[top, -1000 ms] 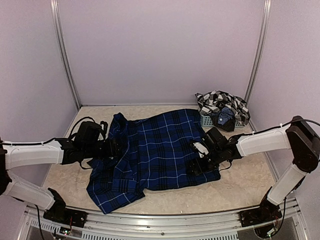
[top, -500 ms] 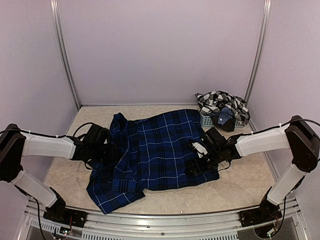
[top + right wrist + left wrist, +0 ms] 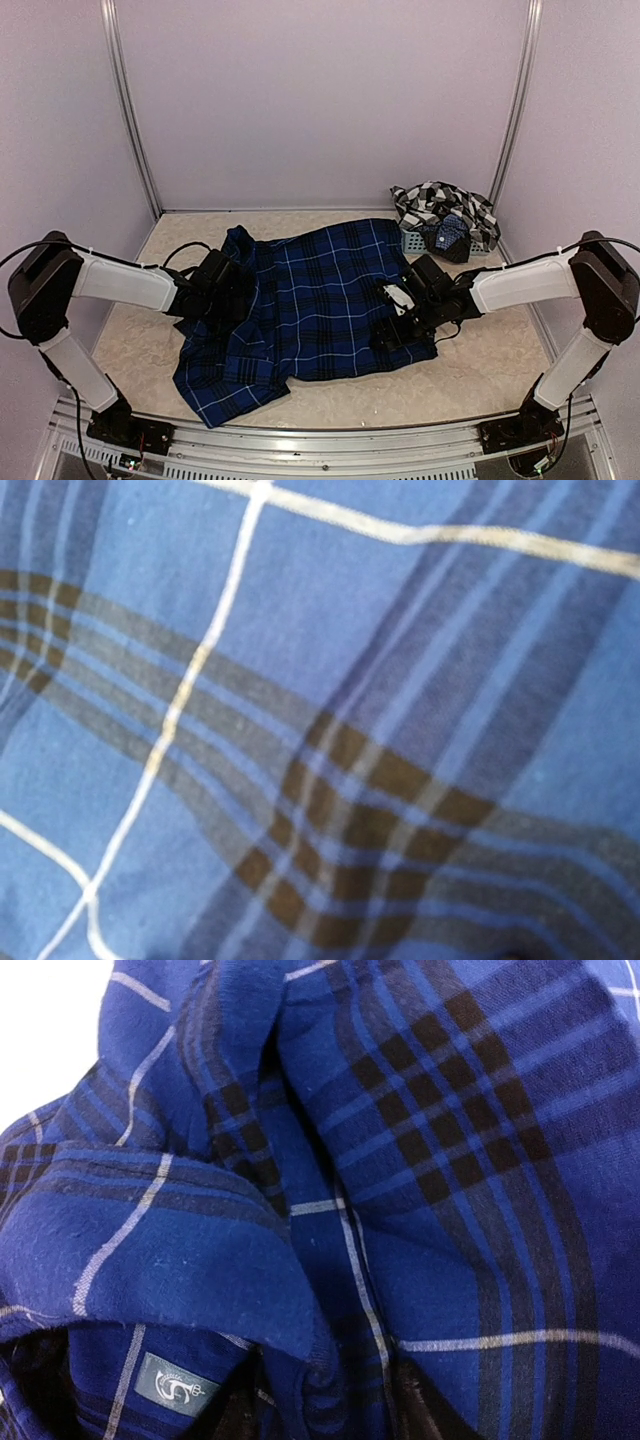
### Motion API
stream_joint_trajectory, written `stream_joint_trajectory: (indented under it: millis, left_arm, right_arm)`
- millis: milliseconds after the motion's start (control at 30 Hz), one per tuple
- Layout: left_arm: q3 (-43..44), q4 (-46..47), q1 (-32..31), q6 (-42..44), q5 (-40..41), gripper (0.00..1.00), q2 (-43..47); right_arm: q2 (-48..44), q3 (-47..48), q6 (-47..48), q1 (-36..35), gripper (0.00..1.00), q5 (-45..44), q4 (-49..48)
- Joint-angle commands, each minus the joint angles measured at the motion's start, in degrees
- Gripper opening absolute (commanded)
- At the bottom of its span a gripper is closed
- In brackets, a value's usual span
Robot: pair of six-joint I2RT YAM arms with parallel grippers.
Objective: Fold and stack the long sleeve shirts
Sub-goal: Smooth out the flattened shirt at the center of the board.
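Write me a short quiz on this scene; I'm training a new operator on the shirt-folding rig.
1. True or false: the blue plaid shirt lies inside the basket.
2. Where is the black-and-white checked shirt? A) heaped on the basket at the far right; B) under the blue plaid shirt; C) folded flat at the near left.
3. In the top view, which gripper is at the blue plaid shirt's left edge?
Key: 1 false; 2 A; 3 the left gripper.
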State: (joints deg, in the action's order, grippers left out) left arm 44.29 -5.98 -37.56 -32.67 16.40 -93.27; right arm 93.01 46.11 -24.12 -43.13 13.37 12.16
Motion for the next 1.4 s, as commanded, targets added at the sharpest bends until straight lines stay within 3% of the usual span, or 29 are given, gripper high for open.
stream_joint_trajectory:
  millis: [0, 300, 533, 933, 1367]
  left_arm:
    - [1.92, -2.11, -1.04, 0.82, 5.66, 0.36, -1.24]
    - [2.69, -2.09, -1.20, 1.73, 3.20, 0.00, 0.31]
    - [4.32, -3.29, -0.15, 2.81, -3.36, 0.00, 7.74]
    - [2.60, 3.69, 8.20, 0.29, -26.40, 0.00, 17.70]
    - [-7.71, 5.53, 23.44, -0.87, -33.67, 0.00, 27.38]
  right_arm:
    - [1.64, -0.66, -0.58, -0.99, 0.74, 1.12, 0.27]
    - [1.42, -1.19, -0.59, -1.05, 0.74, 0.88, -0.03]
    - [1.12, -1.73, -0.51, -1.00, 0.74, 0.64, -0.19]
    - [1.11, -2.00, -0.45, -1.08, 0.74, 0.82, -0.52]
    - [1.60, -1.51, -0.34, -1.14, 0.74, 0.80, -0.66]
